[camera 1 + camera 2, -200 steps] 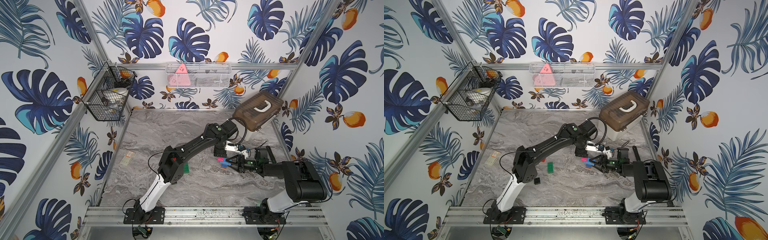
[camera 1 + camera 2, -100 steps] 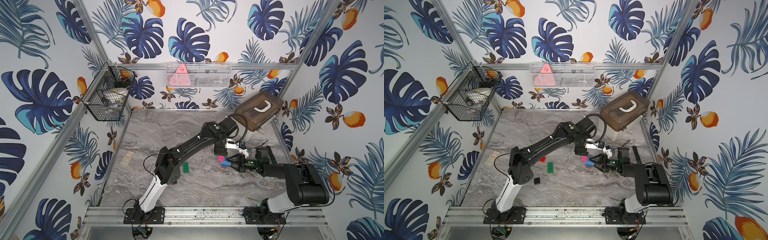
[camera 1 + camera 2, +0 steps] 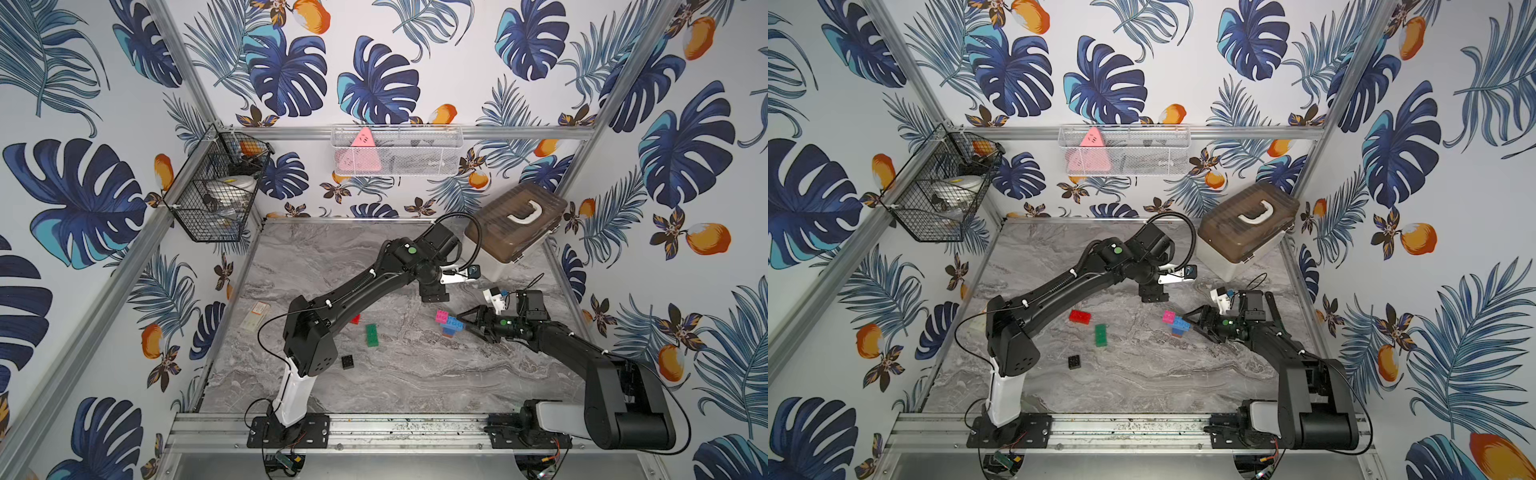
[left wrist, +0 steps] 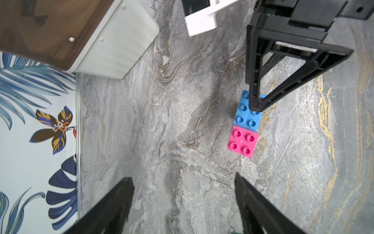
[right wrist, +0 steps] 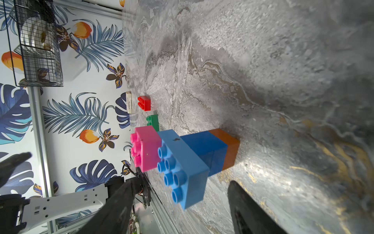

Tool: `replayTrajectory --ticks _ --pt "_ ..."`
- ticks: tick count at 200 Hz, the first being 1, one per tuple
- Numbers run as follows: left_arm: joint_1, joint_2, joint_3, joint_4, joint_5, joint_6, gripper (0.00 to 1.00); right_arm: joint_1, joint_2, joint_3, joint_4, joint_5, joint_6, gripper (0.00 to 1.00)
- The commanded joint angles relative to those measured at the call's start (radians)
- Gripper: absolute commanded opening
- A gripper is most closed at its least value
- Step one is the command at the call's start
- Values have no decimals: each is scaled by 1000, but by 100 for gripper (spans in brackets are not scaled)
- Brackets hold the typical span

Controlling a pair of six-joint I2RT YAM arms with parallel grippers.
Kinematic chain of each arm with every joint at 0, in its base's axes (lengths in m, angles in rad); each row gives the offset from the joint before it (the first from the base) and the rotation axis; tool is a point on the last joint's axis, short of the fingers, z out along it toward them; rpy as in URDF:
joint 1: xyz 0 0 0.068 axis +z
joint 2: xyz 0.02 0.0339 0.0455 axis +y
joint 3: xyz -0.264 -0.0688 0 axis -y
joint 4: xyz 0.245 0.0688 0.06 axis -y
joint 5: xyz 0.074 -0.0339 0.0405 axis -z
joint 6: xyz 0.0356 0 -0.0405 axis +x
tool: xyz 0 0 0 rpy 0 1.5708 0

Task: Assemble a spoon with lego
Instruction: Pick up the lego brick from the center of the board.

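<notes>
Underfoot for everything is a grey marbled worktop (image 3: pixel 395 374), veined in brown with gold streaks toward its right side. Walls papered white with blue leaves and orange fruit (image 3: pixel 291 70) close it on three sides, with aluminium posts at the corners. A metal rail (image 3: pixel 415 430) along the front edge carries both arm bases.

A black wire basket (image 3: pixel 216 203) hangs on the left wall. A white mesh tray (image 3: pixel 419 151) on the back wall holds a pink triangle (image 3: pixel 362 153). A white box (image 3: pixel 515 232) with a brown lid and white handle fills the far right corner. A small card (image 3: pixel 257 316) lies by the left wall.

The spoon (image 3: pixel 448 323) is only part built and stands right of the worktop's middle. Its orange base is on the stone, with a blue brick above and a long light blue brick on top. A pink brick butts against that brick's end.

The red brick (image 3: pixel 1079 316), green brick (image 3: pixel 1101 335) and black brick (image 3: pixel 1074 362) lie loose near the middle, well apart from the spoon.

The left fingers (image 4: pixel 113 206) hang over bare stone between spoon and box, spread wide and holding nothing. The right fingers (image 5: pixel 249 208) reach in low from the right, also spread. The light blue brick's end sits between them with a gap on each side in the right wrist view. From the left wrist view I cannot tell whether a tip touches it.
</notes>
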Motion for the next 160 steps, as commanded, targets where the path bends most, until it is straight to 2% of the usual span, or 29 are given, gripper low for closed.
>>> replayTrajectory --ticks 1,11,43,65,80,103,115,132,160 --pt "16 -47 -56 81 32 -48 91 -2 -38 15 -82 63 -23 76" --pt "26 -71 -89 102 40 -66 99 -2 -55 25 -103 84 -29 77" --pt "67 -183 -258 266 40 -159 99 -2 -124 85 -224 203 -73 77" --pt "119 -293 -431 508 -16 -335 99 4 -166 156 -333 332 -105 77" --pt "181 -360 -533 622 0 -464 99 40 -172 218 -404 433 -131 77" --pt "258 -392 -549 581 12 -620 99 178 -141 326 -483 590 -158 78" --pt "284 -380 -517 478 7 -651 99 258 -104 389 -505 640 -159 78" --pt "303 -380 -521 388 -69 -678 99 355 -35 480 -523 685 -154 78" --pt "389 -503 -716 465 -159 -807 99 521 99 644 -556 756 -158 78"
